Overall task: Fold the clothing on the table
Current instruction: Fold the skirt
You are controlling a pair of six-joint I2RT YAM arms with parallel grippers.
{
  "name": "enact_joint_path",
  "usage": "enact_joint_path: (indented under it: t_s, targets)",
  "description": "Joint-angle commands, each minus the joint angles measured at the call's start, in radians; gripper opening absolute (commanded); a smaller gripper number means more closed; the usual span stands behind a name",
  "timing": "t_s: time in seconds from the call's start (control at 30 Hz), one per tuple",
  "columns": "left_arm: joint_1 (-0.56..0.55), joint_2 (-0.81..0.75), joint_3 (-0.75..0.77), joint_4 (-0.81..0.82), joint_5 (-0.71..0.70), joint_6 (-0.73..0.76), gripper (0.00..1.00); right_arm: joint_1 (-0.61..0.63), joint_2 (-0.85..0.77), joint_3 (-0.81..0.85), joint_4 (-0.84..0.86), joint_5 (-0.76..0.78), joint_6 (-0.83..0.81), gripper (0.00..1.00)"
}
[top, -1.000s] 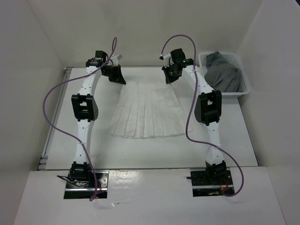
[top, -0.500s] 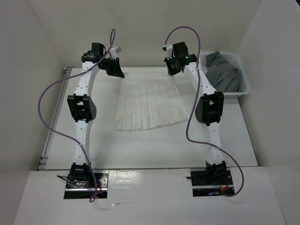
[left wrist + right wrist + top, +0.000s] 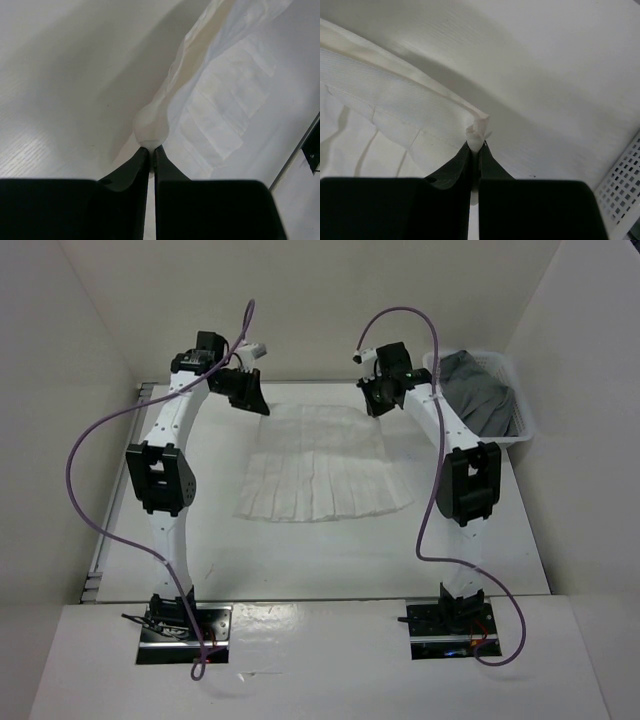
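Clothing [image 3: 320, 475] lies on the counter [image 3: 300, 560], flared hem nearest, with bare surface before it and to both sides. At its far waistband corners, the left fingers [image 3: 127, 172] and right fingers [image 3: 454, 167] are each pinched closed on the fabric. Far right, a mesh basket [image 3: 500, 440] at the counter's edge holds a dark grey garment [image 3: 480, 395].

Readable markings: none. You have no text, label, brand, number or sign legible in any of the three views.
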Motion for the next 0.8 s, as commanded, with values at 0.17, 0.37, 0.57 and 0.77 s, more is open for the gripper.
enact_joint_path:
  t_s: [0.17,0.37,0.57,0.77]
  targets:
    - [0.004,-0.197,-0.312,0.097,-0.01,0.059,0.09,-0.01,-0.172,-0.137,0.093,-0.003,-0.052,0.0]
    - [0.004,-0.306,-0.458,0.14,-0.042,0.078,0.09,-0.01,-0.235,-0.203,0.093,-0.021,-0.082,0.0]
    - [0.004,-0.383,-0.544,0.15,-0.062,0.096,0.09,-0.01,-0.281,-0.278,0.093,-0.021,-0.092,0.0]
    - [0.014,-0.323,-0.457,0.158,-0.171,0.072,0.08,-0.01,-0.238,-0.25,0.141,-0.01,-0.072,0.0]
